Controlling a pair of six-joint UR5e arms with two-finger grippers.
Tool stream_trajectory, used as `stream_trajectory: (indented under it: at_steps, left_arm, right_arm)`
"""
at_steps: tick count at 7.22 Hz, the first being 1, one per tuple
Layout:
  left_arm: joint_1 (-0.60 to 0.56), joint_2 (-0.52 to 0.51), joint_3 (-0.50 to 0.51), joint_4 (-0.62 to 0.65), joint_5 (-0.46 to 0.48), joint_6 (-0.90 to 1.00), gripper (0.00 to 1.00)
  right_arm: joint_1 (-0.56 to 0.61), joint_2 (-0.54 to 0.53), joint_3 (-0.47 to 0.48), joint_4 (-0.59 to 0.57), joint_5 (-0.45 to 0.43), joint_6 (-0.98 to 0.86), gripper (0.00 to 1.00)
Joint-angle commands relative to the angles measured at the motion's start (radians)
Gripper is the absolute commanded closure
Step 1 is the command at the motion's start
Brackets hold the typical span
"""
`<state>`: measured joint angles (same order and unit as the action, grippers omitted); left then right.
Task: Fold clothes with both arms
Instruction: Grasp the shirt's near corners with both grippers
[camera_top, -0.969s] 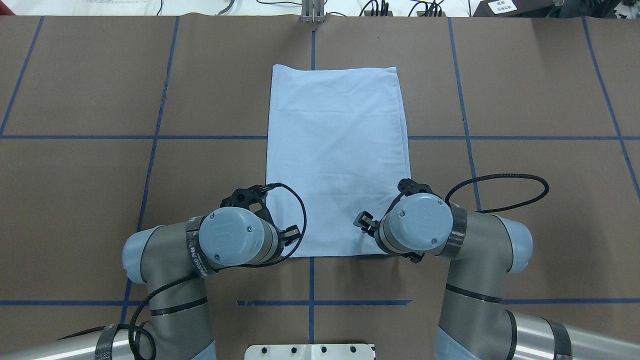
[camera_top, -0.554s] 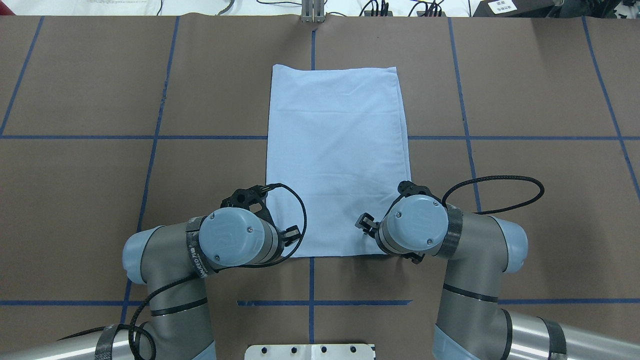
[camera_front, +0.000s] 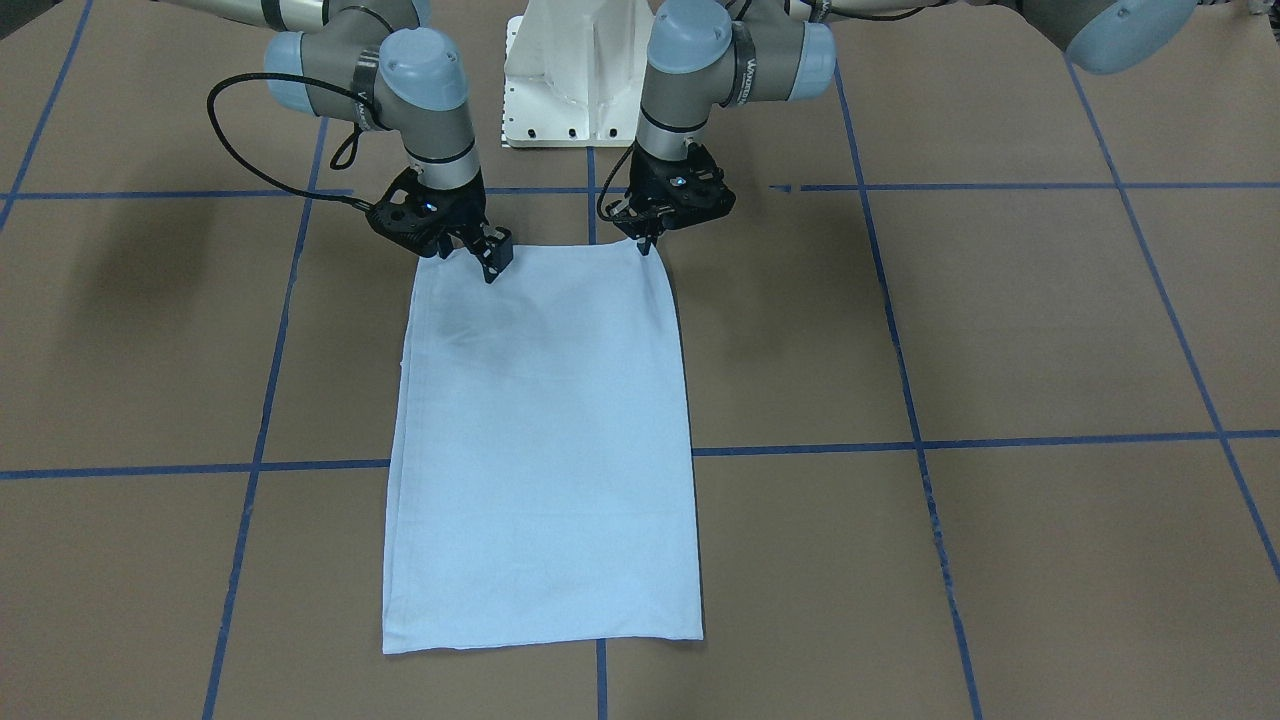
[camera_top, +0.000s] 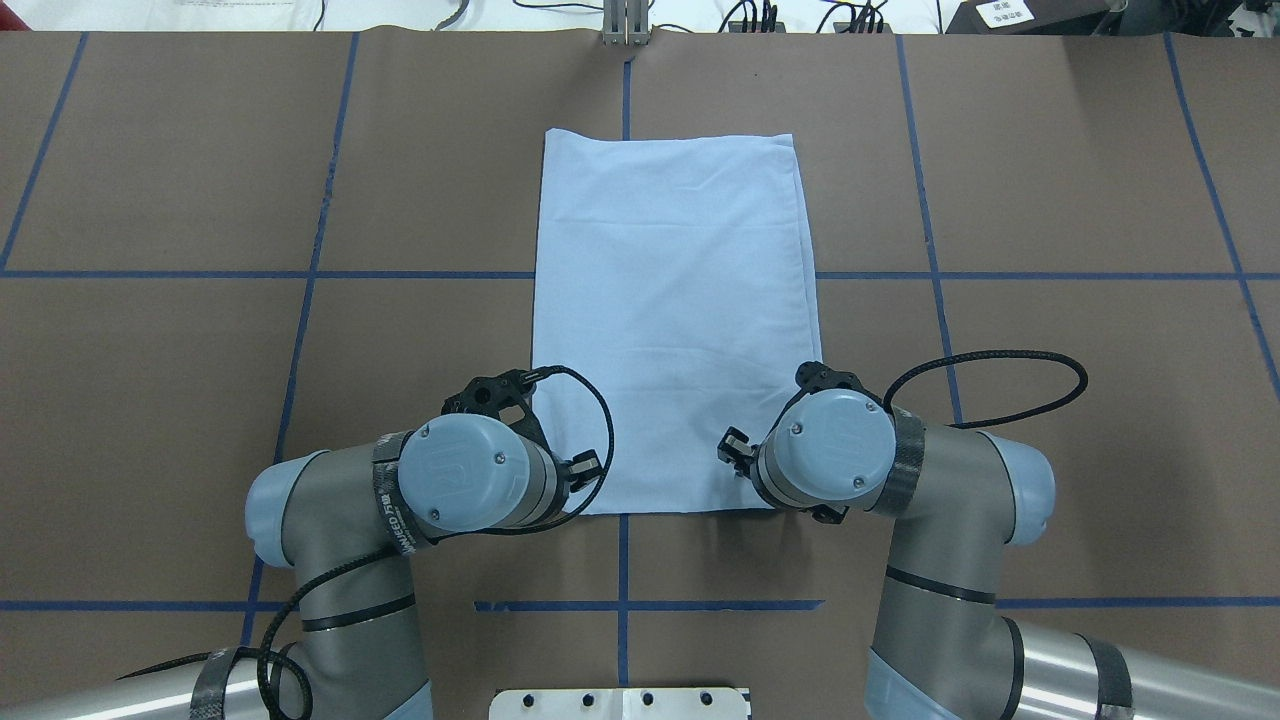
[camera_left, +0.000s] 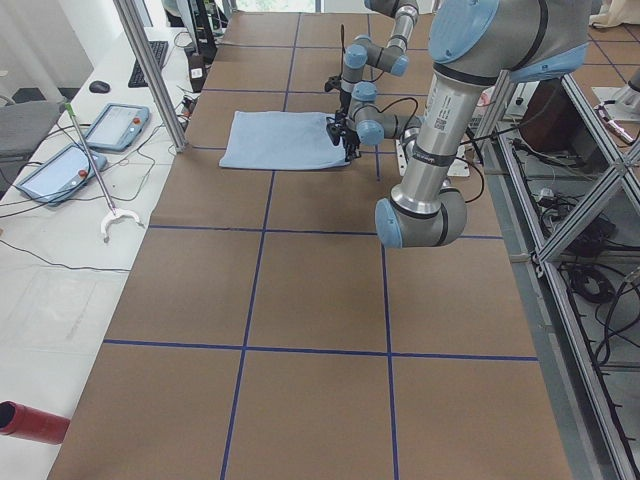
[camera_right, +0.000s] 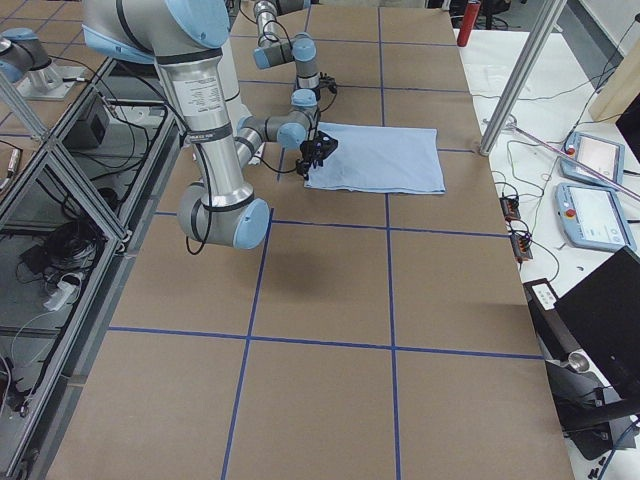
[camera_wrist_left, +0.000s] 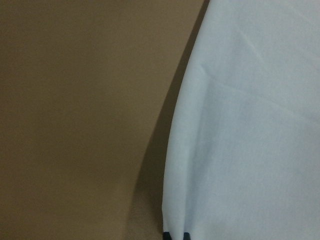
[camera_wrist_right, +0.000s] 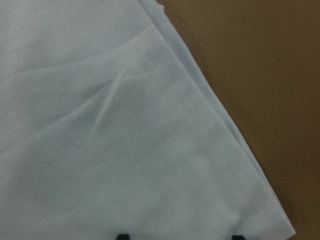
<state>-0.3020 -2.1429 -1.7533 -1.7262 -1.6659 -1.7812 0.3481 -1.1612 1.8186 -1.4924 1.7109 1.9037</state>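
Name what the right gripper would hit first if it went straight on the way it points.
The T-shirt: the right gripper points down, open, over the shirt's near hemmed corner, with the cloth directly beneath. How far above the cloth it hangs is unclear.

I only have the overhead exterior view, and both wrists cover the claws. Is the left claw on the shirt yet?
Observer: Yes. The left wrist camera shows the left claw at the T-shirt side edge, tips nearly together with cloth between them. It looks shut on it.
Operator: And the right one?
Observer: Its wrist camera shows the right claw open, tips wide apart over the hemmed corner.
Operator: Is either corner lifted?
Observer: Not that I can see. In the front-facing view the T-shirt looks flat on the table, with both claws down at the edge nearest the robot.
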Motion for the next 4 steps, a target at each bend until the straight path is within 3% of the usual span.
stream_trajectory:
  at_steps: [1,4]
  left_arm:
    - [0.0,0.0,0.0,-0.001,0.0,0.0,1.0]
    - [0.0,-0.002,-0.002,0.0,0.0,0.0,1.0]
  right_arm:
    - [0.002,0.012,0.004,0.0,-0.001,0.0,1.0]
    - [0.015,0.041,0.004,0.001,0.001,-0.002,1.0]
